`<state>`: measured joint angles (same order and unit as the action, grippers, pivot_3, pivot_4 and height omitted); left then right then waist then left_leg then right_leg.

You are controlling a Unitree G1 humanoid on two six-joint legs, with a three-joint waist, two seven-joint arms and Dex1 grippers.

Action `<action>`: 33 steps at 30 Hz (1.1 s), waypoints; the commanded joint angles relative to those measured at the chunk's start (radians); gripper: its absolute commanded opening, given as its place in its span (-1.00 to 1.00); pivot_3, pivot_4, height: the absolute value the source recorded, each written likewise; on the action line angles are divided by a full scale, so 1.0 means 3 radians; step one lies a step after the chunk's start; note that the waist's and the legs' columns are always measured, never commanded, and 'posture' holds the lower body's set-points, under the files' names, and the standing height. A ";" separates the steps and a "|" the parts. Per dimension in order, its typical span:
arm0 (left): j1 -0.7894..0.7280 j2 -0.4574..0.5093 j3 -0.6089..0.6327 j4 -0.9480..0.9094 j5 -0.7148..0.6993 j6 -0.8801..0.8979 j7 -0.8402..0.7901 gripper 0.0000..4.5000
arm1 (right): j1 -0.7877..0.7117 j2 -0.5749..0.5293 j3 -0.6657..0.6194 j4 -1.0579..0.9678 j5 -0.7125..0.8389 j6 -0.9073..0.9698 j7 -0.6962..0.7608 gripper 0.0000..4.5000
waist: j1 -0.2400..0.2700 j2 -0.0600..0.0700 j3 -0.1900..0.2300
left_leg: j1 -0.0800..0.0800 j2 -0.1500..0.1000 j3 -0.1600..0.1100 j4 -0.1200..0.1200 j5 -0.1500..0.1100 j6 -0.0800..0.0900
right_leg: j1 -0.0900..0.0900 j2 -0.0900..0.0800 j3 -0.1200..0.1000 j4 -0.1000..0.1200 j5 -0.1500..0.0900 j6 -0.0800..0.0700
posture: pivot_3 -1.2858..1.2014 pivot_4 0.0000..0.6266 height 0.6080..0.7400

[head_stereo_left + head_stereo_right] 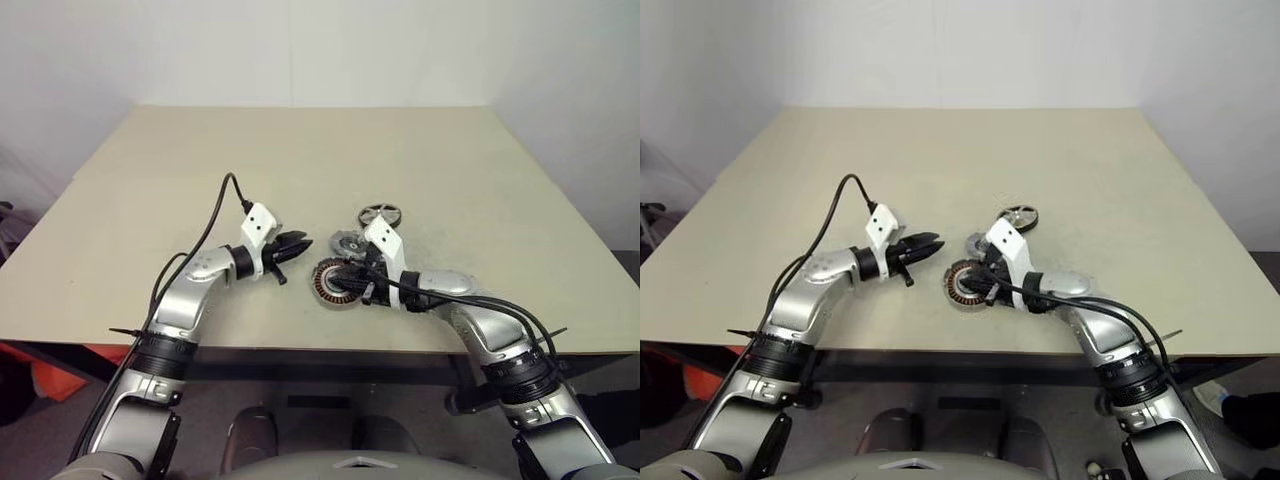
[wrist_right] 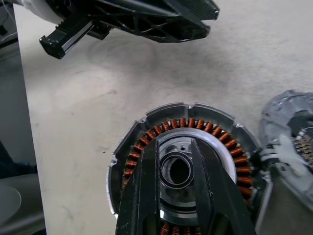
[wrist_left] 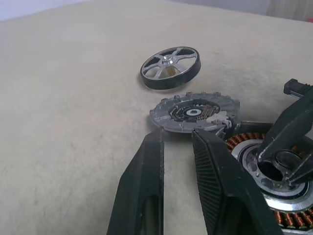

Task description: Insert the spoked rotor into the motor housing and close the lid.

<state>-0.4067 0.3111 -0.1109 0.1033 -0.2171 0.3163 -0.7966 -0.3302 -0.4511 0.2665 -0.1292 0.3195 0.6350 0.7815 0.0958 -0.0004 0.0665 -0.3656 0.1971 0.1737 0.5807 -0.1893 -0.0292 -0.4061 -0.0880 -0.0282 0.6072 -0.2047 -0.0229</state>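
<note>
Your right gripper is down at the round grey-rimmed motor housing with its copper windings, jaws narrowly parted, gripping nothing. Your left gripper, jaws slightly apart and empty, hovers nearby. The housing holds no rotor. The shiny silver spoked rotor lies on the tabletop, farther off: rigid, likely slippery; pinch its rim. The dull grey notched lid lies between them.

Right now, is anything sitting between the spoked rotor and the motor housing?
Yes. The lid lies on the table between the spoked rotor and the motor housing, and the right claw is down at the housing's centre.
</note>
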 commanded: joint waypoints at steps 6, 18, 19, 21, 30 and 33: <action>0.0013 0.0070 0.0069 -0.0172 -0.0060 0.0000 0.0036 -0.56 | -0.0081 0.0098 0.0038 0.0083 -0.0128 -0.0086 -0.0018 -0.74 | 0.0000 0.0000 0.0000 | 0.0001 0.0000 0.0000 0.0001 0.0000 0.0000 | 0.0001 0.0000 0.0000 0.0001 0.0000 0.0000 | 0.03 -1.00 1.00; -0.0019 0.0076 0.0043 -0.0118 -0.0036 -0.0043 0.0040 -0.56 | -0.0087 0.0084 -0.0051 0.0127 -0.0195 -0.0146 -0.0006 -0.74 | 0.0001 0.0000 0.0000 | 0.0003 0.0000 0.0000 0.0002 0.0001 -0.0002 | 0.0002 0.0000 0.0000 0.0002 0.0001 -0.0001 | 0.03 -1.00 1.00; -0.0018 0.0076 0.0043 -0.0119 -0.0036 -0.0043 0.0041 -0.56 | -0.0080 0.0083 -0.0049 0.0127 -0.0193 -0.0141 0.0000 -0.74 | 0.0001 0.0000 0.0000 | 0.0003 0.0000 0.0000 0.0002 0.0001 -0.0002 | 0.0002 0.0000 0.0000 0.0002 0.0001 -0.0001 | 0.03 -1.00 1.00; -0.0014 0.0076 0.0042 -0.0125 -0.0036 -0.0043 0.0042 -0.56 | -0.0071 0.0078 -0.0040 0.0131 -0.0179 -0.0118 0.0025 -0.74 | 0.0000 0.0000 0.0000 | 0.0003 0.0000 0.0000 0.0002 0.0001 -0.0002 | 0.0002 0.0000 0.0000 0.0003 0.0001 -0.0001 | 0.03 -1.00 1.00; 0.0002 0.0095 0.0049 -0.0130 -0.0030 -0.0041 0.0047 -0.56 | -0.0050 0.0092 -0.0041 0.0101 -0.0232 -0.0300 0.0043 0.33 | 0.0001 0.0000 -0.0001 | 0.0004 0.0000 0.0000 0.0003 0.0001 -0.0002 | 0.0004 0.0000 0.0000 0.0003 0.0001 -0.0002 | 0.03 -1.00 1.00; 0.0006 0.0100 0.0045 -0.0131 -0.0031 -0.0041 0.0050 -0.56 | -0.0081 0.0122 -0.0101 0.0078 -0.0160 -0.0278 0.0055 0.82 | 0.0001 0.0000 -0.0001 | 0.0004 0.0001 0.0000 0.0004 0.0002 -0.0002 | 0.0004 0.0000 0.0000 0.0004 0.0002 -0.0002 | 0.03 -1.00 1.00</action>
<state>-0.3917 0.3349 -0.1098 0.0972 -0.2168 0.3160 -0.7836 -0.3371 -0.4218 0.2729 -0.0826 0.2500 0.5671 0.7996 0.0960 -0.0004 0.0661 -0.3643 0.1974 0.1736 0.5818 -0.1888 -0.0299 -0.4050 -0.0880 -0.0282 0.6084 -0.2042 -0.0235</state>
